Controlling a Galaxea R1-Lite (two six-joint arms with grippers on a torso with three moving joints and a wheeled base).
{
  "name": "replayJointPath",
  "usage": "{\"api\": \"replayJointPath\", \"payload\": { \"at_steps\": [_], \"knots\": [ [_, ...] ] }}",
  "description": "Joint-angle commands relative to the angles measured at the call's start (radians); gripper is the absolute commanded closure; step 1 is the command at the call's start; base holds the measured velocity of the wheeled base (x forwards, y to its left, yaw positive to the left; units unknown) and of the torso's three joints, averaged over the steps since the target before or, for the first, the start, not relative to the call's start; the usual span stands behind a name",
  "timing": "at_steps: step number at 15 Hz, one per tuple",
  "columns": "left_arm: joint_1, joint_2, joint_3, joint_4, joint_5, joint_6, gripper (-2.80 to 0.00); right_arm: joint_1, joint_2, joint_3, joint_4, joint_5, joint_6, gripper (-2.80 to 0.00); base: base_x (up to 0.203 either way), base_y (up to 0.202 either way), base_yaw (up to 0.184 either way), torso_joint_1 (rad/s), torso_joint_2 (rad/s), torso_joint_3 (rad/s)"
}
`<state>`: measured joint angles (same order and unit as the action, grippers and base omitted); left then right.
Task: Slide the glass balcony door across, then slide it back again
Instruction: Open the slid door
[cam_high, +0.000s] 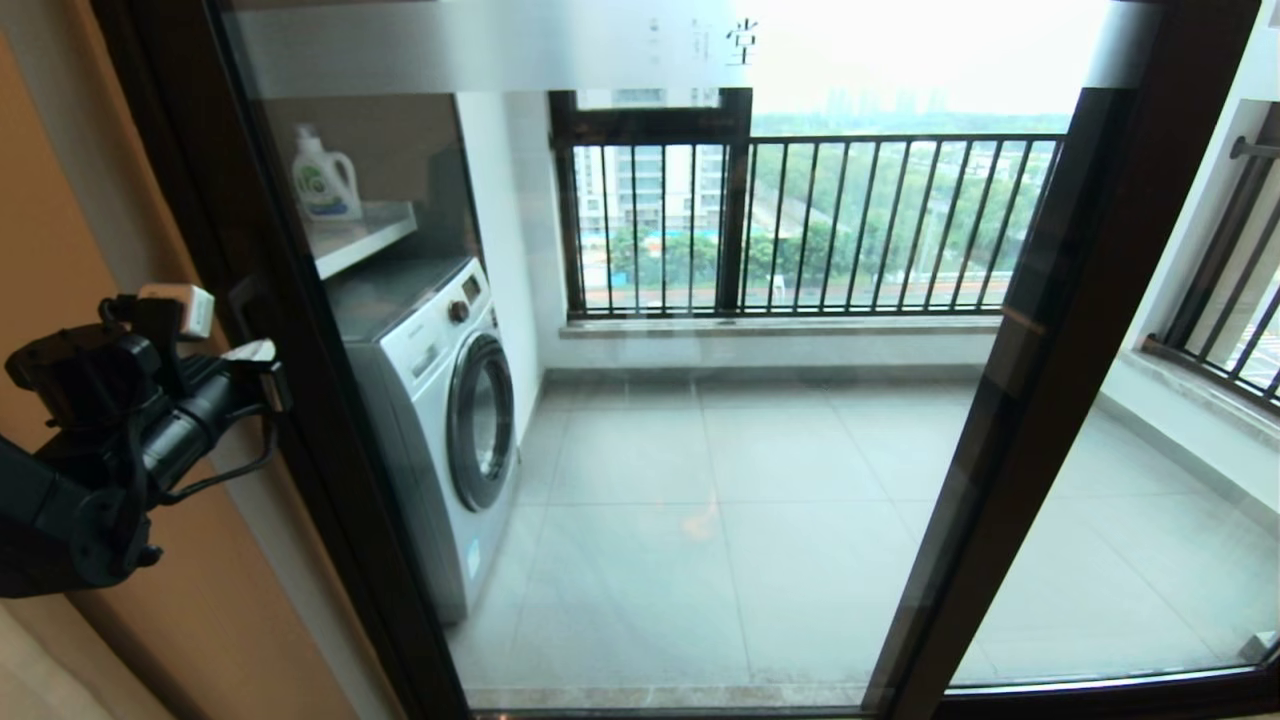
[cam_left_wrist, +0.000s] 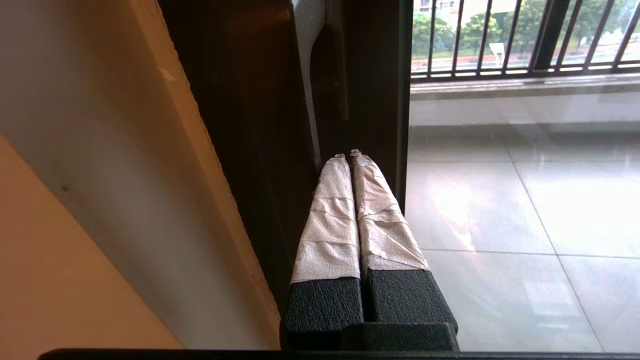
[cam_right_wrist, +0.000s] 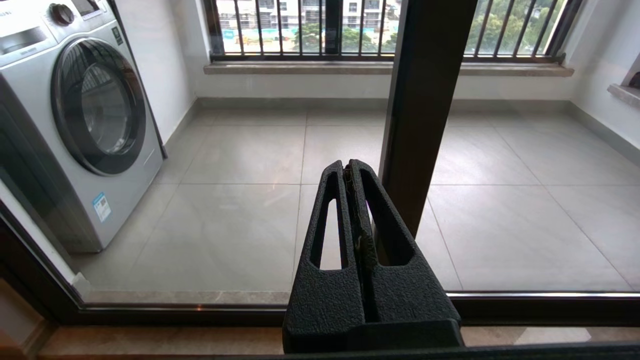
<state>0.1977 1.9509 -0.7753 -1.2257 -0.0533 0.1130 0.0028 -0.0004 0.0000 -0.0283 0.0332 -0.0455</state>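
The left gripper (cam_left_wrist: 348, 156) sits nearest, at about nine o'clock in the head view, its taped fingers (cam_left_wrist: 330, 215) pressed together with nothing between them, tips against the dark stile of the glass balcony door (cam_high: 640, 400) just below the black bar handle (cam_left_wrist: 328, 75). The right gripper (cam_right_wrist: 348, 167) is also closed on nothing, hovering before the glass, out of the head view. The door fills the frame, its handle edge at the nine o'clock jamb. I judge the slide is either about to begin or just ended; next, the tips must draw back toward nine o'clock, away from the door. Beyond stand the washing machine (cam_high: 440, 400), then the railing (cam_high: 800, 225).
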Motion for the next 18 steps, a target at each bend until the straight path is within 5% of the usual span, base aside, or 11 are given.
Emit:
{"api": "replayJointPath", "payload": {
  "at_steps": [1,5,11,18],
  "knots": [
    [0.003,-0.001,-0.001,-0.008,0.0,0.001,0.0,0.0,0.0,0.012,-0.001,0.001,0.0,0.0,0.0,0.0,0.0,0.0,0.0,0.0],
    [0.002,-0.057,0.049,-0.018,-0.015,-0.005,0.0,0.0,0.0,0.012,-0.001,0.001,0.0,0.0,0.0,0.0,0.0,0.0,0.0,0.0],
    [0.043,-0.053,0.205,-0.273,-0.037,-0.006,0.0,0.0,0.0,0.012,-0.001,0.001,0.0,0.0,0.0,0.0,0.0,0.0,0.0,0.0],
    [0.072,0.042,0.079,-0.276,-0.035,-0.003,0.0,0.0,0.0,0.012,-0.001,0.0,0.0,0.0,0.0,0.0,0.0,0.0,0.0,0.0]
  ]
}}
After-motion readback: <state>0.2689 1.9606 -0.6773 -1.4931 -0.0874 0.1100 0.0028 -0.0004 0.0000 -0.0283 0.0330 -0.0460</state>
